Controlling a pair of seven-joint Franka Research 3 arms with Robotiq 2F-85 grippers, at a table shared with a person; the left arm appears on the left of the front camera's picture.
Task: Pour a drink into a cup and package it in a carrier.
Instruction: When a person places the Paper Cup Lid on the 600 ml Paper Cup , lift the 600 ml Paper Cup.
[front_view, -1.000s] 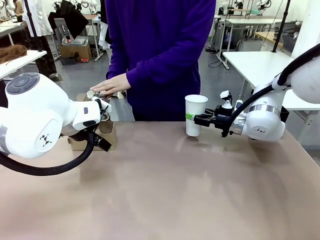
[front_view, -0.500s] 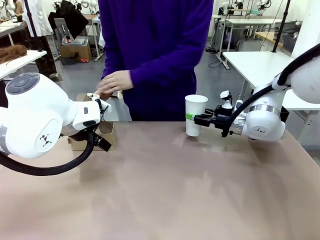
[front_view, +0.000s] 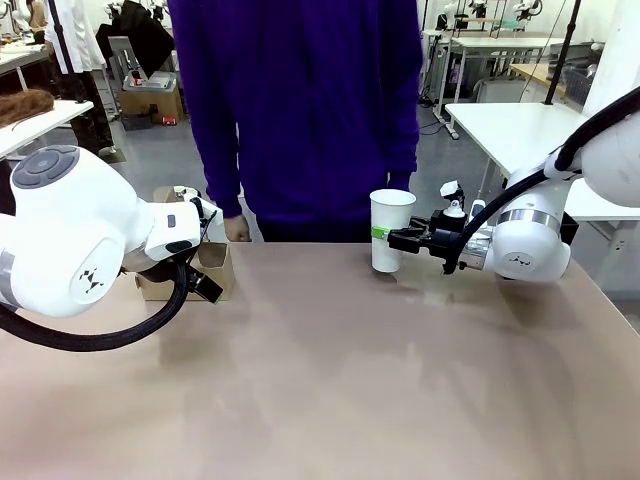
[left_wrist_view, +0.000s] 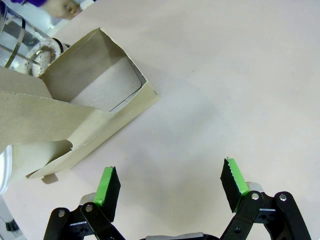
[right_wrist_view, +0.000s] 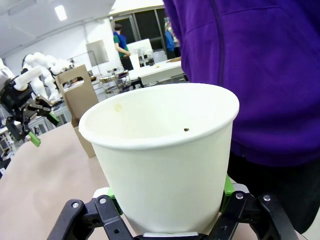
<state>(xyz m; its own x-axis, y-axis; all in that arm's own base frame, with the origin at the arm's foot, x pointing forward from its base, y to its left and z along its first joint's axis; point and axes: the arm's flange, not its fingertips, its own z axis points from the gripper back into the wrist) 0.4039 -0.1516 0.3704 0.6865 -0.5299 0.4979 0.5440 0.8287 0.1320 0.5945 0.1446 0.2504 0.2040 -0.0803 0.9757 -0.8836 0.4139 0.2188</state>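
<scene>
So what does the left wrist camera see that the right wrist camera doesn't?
Left wrist view, not the right wrist one: the open, straight-sided compartment inside the carrier, seen from above.
Right wrist view, not the left wrist one: the cup, clamped in the right gripper.
Both: the carrier, the table, the open left gripper and a bit of the person in purple.

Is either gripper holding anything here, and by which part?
The right gripper holds the tall white cup by its side wall, about halfway up, pads on opposite sides. The left gripper is open, holding nothing.
</scene>
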